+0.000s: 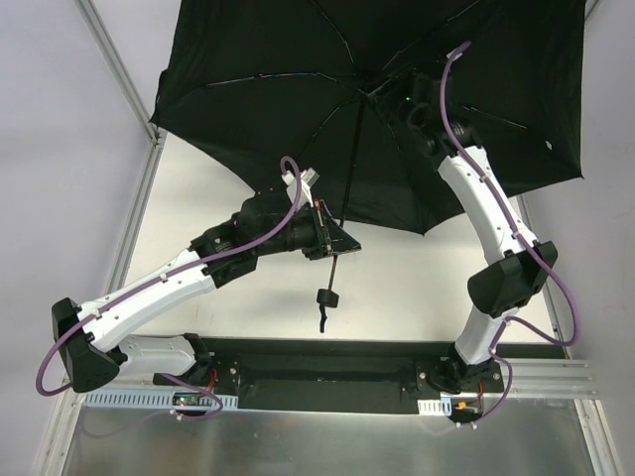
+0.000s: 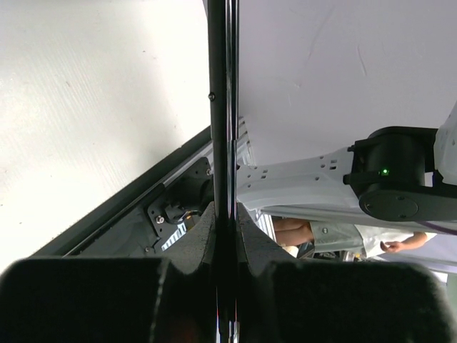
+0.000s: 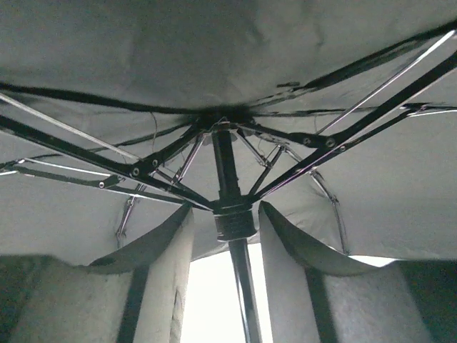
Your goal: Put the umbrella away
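The black umbrella (image 1: pixel 298 79) stands open over the far half of the table, its canopy tilted toward me. Its thin shaft (image 1: pixel 349 169) slants down to a small knob handle (image 1: pixel 326 297) with a hanging cord. My left gripper (image 1: pixel 327 238) is shut on the lower shaft (image 2: pixel 221 107), which is pinched between both pads. My right gripper (image 1: pixel 397 94) reaches up under the canopy at the hub. In the right wrist view its fingers (image 3: pixel 171 271) straddle the ribbed runner (image 3: pixel 232 221) on the shaft, with a narrow gap on each side.
The spread ribs (image 3: pixel 343 136) fan out just above the right fingers. The black base rail (image 1: pixel 327 372) runs along the near edge. A metal frame post (image 1: pixel 129 248) borders the table on the left. The right arm's elbow (image 2: pixel 400 182) shows in the left wrist view.
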